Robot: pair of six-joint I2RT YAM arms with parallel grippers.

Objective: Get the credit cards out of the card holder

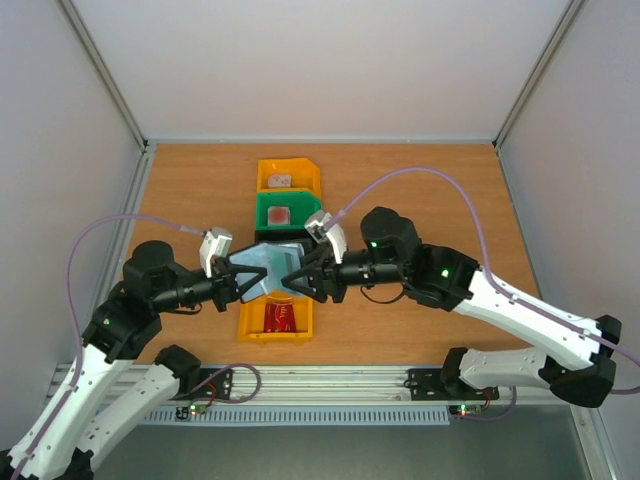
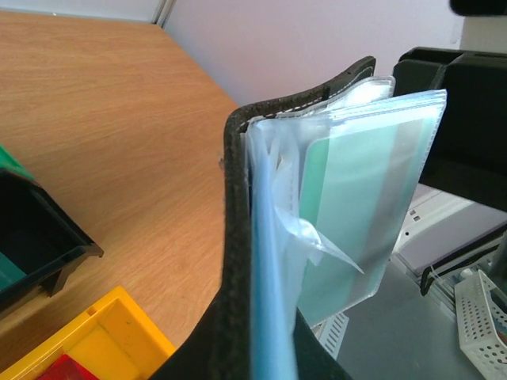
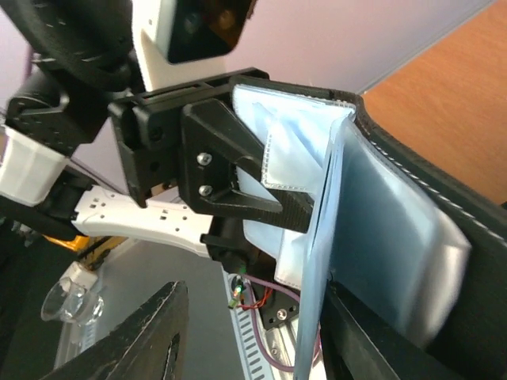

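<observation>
Red item (image 1: pixel 283 316) lies in near yellow bin (image 1: pixel 250 328). Above it, card holder (image 1: pixel 268 272) hangs open, off counter (image 1: pixel 420 190). Left jaws clamped on its black cover. Right jaws part-open astride clear sleeve (image 3: pixel 317 261). Teal card (image 2: pixel 348 214) sits inside. I reckon it light, stiff, slick, and sleeves floppy. I'd pinch card edge at pocket mouth.

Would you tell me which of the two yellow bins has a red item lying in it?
The near yellow bin, closest to the arm bases, holds the red item; the far yellow bin, beyond the green bin, holds only a small pale item.
</observation>
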